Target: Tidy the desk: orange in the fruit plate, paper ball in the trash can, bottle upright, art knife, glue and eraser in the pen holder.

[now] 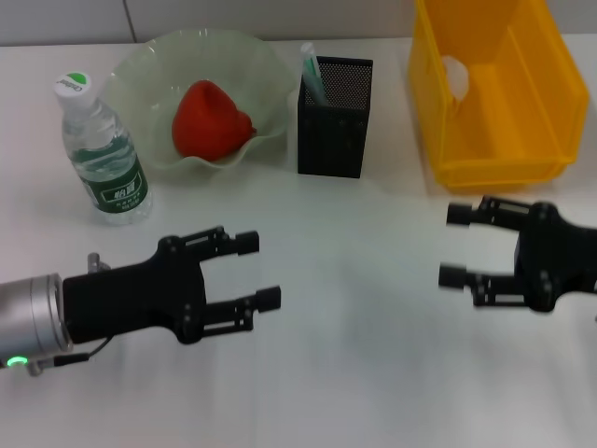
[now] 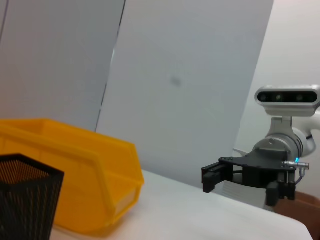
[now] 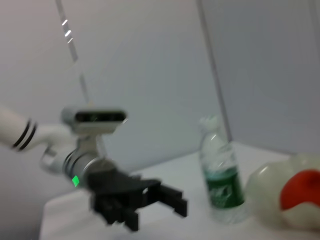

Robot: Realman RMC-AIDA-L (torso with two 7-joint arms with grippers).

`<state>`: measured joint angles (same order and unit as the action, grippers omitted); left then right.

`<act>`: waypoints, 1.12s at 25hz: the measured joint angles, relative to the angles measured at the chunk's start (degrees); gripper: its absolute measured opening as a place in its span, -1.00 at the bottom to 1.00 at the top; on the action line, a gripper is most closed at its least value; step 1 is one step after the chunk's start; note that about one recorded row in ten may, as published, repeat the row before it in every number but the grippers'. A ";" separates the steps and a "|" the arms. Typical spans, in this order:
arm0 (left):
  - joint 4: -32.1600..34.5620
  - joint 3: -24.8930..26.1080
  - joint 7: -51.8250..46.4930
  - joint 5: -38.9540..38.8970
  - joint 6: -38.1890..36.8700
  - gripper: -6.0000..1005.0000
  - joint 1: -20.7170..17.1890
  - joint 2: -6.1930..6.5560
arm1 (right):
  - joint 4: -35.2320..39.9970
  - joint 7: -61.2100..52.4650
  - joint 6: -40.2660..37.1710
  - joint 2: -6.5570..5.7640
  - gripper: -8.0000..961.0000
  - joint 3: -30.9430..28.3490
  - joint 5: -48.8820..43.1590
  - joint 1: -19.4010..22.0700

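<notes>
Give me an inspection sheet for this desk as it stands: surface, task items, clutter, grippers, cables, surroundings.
Surface: white table, bare in front of the arms.
Orange: lying in the fruit plate.
Bottle: upright, beside the plate on the robot's left.
Pen holder: upright, with a green-and-white tube sticking out.
Trash can: at the far right, something white inside, likely the paper ball.
Eraser, art knife: nothing seen.
Clutter: nothing seen.
Left gripper: open, empty, over the near table.
Right gripper: open, empty, in front of the trash can.
Cables: thin lead by the left wrist.
Surroundings: plain grey wall panels.
</notes>
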<state>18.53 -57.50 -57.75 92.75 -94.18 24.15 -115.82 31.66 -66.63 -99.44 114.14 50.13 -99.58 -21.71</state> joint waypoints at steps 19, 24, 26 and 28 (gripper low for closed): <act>1.52 -0.01 1.27 5.20 1.74 0.53 0.43 -0.56 | 0.15 9.82 0.30 2.62 0.70 0.50 -5.35 -1.11; 1.90 0.23 1.06 5.34 1.54 0.53 0.65 -0.11 | -1.07 9.82 0.48 2.62 0.70 0.59 -5.76 -2.79; 2.26 0.23 0.93 5.34 1.50 0.53 0.57 -0.07 | -1.15 9.64 0.48 2.61 0.70 0.58 -5.77 -3.14; 2.49 0.27 0.87 5.35 1.46 0.53 0.45 -0.05 | -1.16 9.38 0.46 2.60 0.70 0.59 -5.79 -3.36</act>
<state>21.03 -57.23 -56.88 98.09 -92.72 24.60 -115.88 30.50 -57.25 -98.98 116.74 50.71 -105.38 -25.07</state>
